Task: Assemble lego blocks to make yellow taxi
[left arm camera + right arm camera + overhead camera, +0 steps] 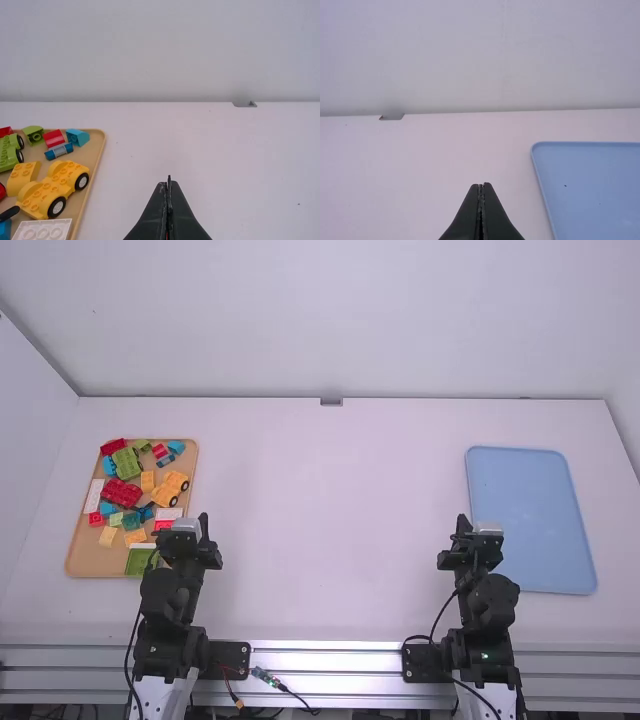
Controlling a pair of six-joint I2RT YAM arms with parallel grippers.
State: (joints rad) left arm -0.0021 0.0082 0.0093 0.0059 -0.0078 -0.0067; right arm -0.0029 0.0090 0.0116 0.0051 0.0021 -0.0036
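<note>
Left end effector (186, 540), right end effector (477, 543): both closed. Green block (139, 561), tan tray (84, 558), near end: partly hidden, left arm (168, 595).

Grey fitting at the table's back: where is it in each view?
High view: grey fitting, upper middle.
Left wrist view: fitting beyond the tan tray, toward the robot's right.
Right wrist view: fitting beyond the blue tray, toward the robot's left.
Shared landmark: the white table's far edge.
</note>
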